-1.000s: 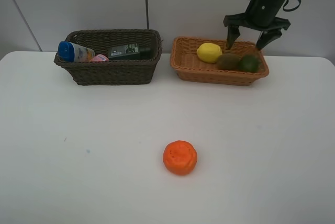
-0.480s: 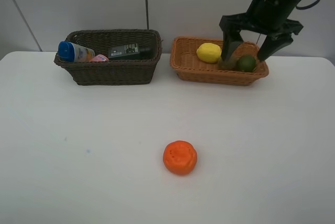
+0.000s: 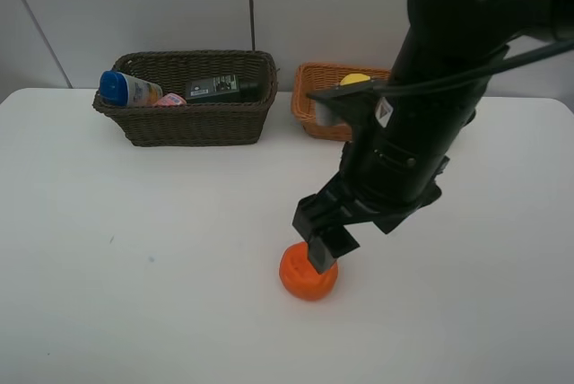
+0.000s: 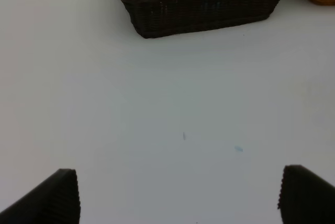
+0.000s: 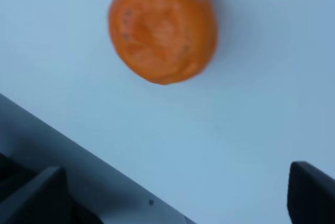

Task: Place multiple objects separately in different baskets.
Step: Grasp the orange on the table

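Now, right arm: the big black arm (image 3: 421, 124) reaches out over the white table (image 3: 134, 249) and hides most of the light basket (image 3: 316, 97).
Right gripper (image 5: 172, 192): its jaws are spread wide and hold nothing. It hangs just above the orange, not touching it as far as the wrist view shows.
Orange (image 3: 308, 276): it sits alone on the table, near the front, well apart from both baskets.
Left gripper (image 4: 180, 195): jaws spread wide too, nothing between them, only bare table below.
Dark basket (image 3: 197, 124): at the back left. A white bottle with a blue cap (image 3: 126, 89), a pink tube (image 3: 169, 100) and a flat black case (image 3: 215, 89) lie inside.
Light basket: at the back, just beside the dark one. A bit of the yellow lemon (image 3: 355, 79) peeks out behind the arm.
Other fruit: hidden by the arm.
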Controlling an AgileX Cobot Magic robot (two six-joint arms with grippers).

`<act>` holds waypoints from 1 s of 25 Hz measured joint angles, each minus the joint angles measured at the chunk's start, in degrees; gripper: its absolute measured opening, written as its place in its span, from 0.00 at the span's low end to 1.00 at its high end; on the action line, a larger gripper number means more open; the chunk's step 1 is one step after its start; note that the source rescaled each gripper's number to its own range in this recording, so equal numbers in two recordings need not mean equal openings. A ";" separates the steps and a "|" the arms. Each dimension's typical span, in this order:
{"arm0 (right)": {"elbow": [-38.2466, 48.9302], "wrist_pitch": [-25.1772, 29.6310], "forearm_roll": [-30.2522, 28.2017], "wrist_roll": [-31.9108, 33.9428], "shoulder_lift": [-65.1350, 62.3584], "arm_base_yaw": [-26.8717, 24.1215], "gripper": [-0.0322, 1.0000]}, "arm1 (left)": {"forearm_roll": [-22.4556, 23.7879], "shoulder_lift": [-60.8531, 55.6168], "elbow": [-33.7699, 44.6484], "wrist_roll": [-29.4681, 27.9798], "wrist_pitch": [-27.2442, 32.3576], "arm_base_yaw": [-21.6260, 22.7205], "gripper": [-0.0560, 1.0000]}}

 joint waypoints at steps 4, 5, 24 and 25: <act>0.61 -5.45 0.69 -0.89 1.36 2.35 0.97 | 0.00 0.00 0.00 0.00 0.00 0.00 0.98; 0.61 -6.51 0.31 -1.32 2.07 2.35 0.97 | 0.00 0.00 0.00 0.00 0.00 0.00 0.98; 0.61 -17.25 -3.56 -7.36 17.04 2.35 0.97 | 0.00 0.00 0.00 0.00 0.00 0.00 0.98; 0.61 -17.39 -3.61 -7.38 17.48 2.35 0.97 | 0.00 0.00 0.00 0.00 0.00 0.00 0.98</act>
